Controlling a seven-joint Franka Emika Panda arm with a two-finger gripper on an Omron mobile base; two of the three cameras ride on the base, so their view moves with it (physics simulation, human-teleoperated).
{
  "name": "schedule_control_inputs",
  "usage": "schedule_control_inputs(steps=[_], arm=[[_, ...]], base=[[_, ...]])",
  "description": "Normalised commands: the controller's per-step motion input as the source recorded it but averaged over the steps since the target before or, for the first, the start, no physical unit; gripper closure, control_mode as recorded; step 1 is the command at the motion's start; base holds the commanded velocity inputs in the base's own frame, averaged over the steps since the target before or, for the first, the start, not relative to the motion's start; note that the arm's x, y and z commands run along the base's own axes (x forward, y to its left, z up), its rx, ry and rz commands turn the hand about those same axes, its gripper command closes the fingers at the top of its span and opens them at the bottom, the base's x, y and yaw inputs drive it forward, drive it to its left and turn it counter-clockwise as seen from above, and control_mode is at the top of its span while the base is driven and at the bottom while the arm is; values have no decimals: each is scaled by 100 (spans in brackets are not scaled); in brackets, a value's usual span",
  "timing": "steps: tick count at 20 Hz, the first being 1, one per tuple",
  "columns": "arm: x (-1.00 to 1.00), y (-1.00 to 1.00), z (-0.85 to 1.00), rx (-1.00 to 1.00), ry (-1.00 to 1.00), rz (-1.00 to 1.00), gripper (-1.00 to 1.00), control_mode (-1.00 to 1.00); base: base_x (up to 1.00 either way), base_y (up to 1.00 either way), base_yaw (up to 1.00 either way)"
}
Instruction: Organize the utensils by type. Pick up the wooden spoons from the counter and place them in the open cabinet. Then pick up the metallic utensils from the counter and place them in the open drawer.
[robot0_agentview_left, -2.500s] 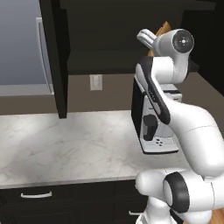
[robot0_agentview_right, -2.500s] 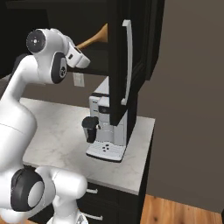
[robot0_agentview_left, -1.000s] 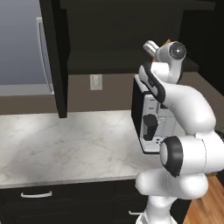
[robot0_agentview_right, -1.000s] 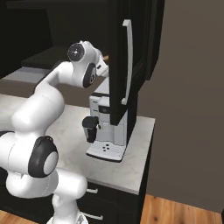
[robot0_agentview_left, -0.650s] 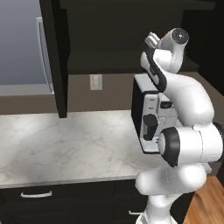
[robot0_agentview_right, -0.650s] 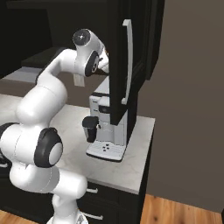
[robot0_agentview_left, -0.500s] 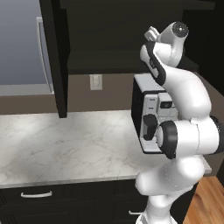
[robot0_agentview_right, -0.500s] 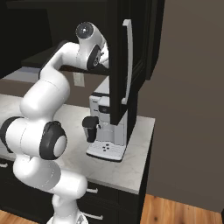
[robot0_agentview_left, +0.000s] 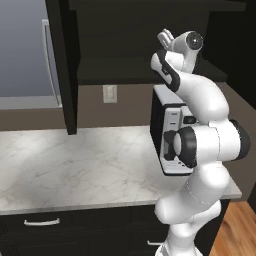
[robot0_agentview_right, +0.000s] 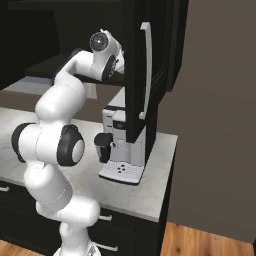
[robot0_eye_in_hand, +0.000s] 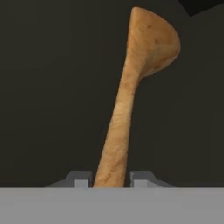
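Note:
In the hand view an orange-brown wooden spoon (robot0_eye_in_hand: 127, 100) rises from between my fingertips, bowl end farthest from me, against the dark inside of the open cabinet (robot0_agentview_left: 125, 70). My gripper (robot0_eye_in_hand: 111, 180) is shut on its handle, one small grey fingertip (robot0_eye_in_hand: 81, 180) pressed on each side. In the left base view the arm's wrist (robot0_agentview_left: 187, 42) is raised to shelf height and reaches into the cabinet. From the right base view the hand is hidden behind the open cabinet door (robot0_agentview_right: 142, 75). The white marble counter (robot0_agentview_left: 75, 165) lies below.
A coffee machine (robot0_agentview_left: 167, 135) stands on the counter directly under the raised arm, seen also as the coffee machine (robot0_agentview_right: 120, 145) from the other side. Another open black cabinet door (robot0_agentview_left: 62, 65) hangs at the left. Black drawer fronts with silver handles (robot0_agentview_left: 37, 221) run under the counter.
The arm has swung up and pushed the hand with the spoon further into the cabinet. The spoon's orange tip, seen above the hand earlier, is now hidden in the base views.

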Motion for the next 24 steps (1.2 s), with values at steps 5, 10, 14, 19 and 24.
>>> schedule_control_inputs(steps=[5, 10, 14, 19, 24], arm=[[24, 0, -36, 0, -24, 0, -100, -100], [2, -13, -1, 0, -4, 1, -100, -100], [3, -15, 0, 0, 5, 2, -100, -100], [-44, -32, 0, 0, 7, 1, -100, -100], [-100, -24, -2, 0, -13, 0, -100, -100]], base=[[0, 0, 0], [0, 0, 0], [0, 0, 0], [0, 0, 0], [0, 0, 0]])
